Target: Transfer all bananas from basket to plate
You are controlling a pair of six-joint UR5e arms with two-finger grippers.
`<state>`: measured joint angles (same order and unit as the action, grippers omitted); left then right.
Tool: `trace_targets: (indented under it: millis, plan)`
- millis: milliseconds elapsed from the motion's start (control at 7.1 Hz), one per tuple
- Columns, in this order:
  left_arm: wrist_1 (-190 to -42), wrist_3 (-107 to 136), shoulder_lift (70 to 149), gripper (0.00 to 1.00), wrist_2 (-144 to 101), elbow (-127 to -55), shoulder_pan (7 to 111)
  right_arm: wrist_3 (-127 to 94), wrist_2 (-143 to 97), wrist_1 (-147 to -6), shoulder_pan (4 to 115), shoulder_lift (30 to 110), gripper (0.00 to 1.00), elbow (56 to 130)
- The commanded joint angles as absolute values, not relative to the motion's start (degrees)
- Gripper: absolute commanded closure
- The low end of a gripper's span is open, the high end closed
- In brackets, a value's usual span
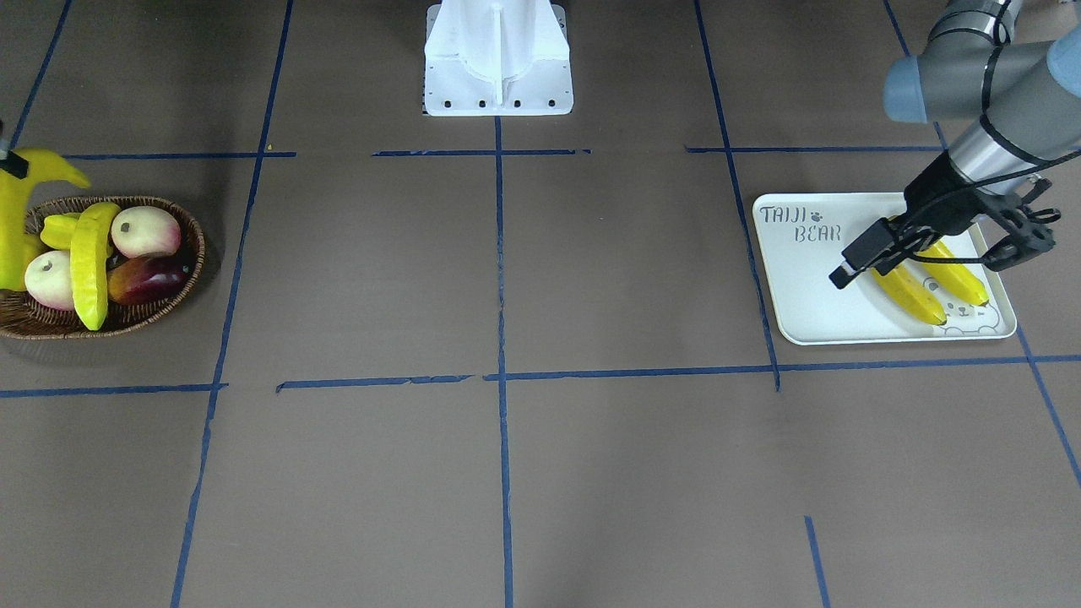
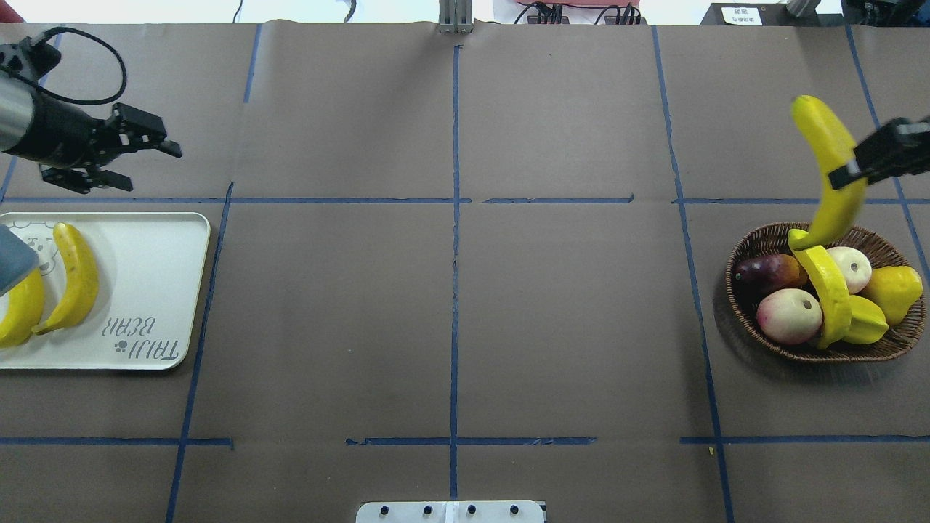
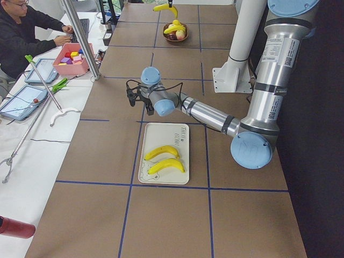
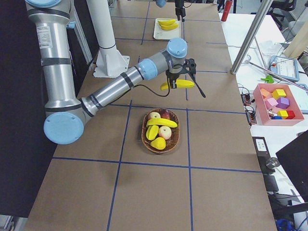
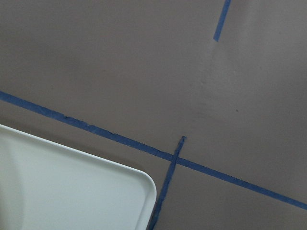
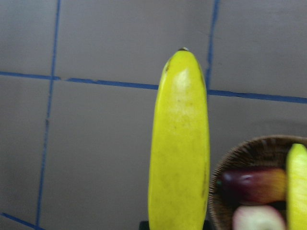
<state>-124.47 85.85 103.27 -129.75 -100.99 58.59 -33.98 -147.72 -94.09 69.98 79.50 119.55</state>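
Observation:
My right gripper is shut on a yellow banana and holds it in the air, over the far rim of the wicker basket. This banana stands in the middle of the right wrist view. Another banana lies across the fruit in the basket. Two bananas lie side by side on the white "TAIJI BEAR" plate. My left gripper is open and empty, raised just beyond the plate's far edge. The left wrist view shows only a plate corner.
The basket also holds two pale peaches, a dark red-purple fruit, a starfruit and a rounder yellow fruit. The white robot base stands at the near middle. Blue tape lines cross the brown table. A side table with a pink bin lies beyond.

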Motion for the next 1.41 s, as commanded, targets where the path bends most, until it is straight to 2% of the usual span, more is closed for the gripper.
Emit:
trace_targets:
  millis: [0,282,705,1268]
  plan:
    - [-125.41,104.06,112.28,0.00,-125.28,-102.91,52.59,-58.94,-135.88,-89.87,55.71,64.73,1.00,119.18]
    - [-125.59,114.13,118.27,0.00,-124.19,-105.72,50.02,-76.68,-122.04,-66.29,42.42,65.21,1.00,116.56]
    - [-128.91,114.08,122.60,0.00,-122.97,-105.38,43.18,-75.51,-121.29,-63.46,34.73,63.81,0.99,115.58]
    - [-133.24,113.73,124.45,0.00,-114.27,-103.36,34.99,-73.48,-121.20,-63.46,32.70,61.35,0.99,115.58]
